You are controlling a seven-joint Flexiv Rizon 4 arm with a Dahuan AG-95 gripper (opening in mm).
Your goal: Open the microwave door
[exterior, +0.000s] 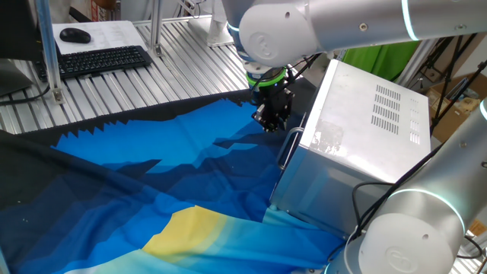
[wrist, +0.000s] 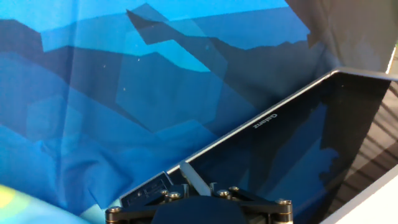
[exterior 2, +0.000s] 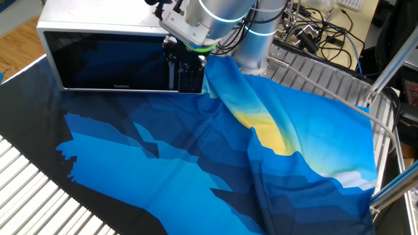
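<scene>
The microwave (exterior: 358,137) sits at the edge of the bench (exterior: 152,84), on a blue and yellow cloth (exterior 2: 196,163) spread over it. The microwave door (exterior 2: 111,62) looks closed, its dark glass reflecting the cloth. The gripper (exterior: 269,116) hangs tilted downward at the door's handle (exterior: 288,148) end, jaws set narrow; whether they clasp the handle cannot be told. A keyboard (exterior: 103,59) lies well apart.

Open cloth (exterior 2: 196,170) before the microwave door (exterior 2: 111,62), microwave (exterior: 365,129) walling one side, keyboard (exterior: 103,59) well apart.
</scene>
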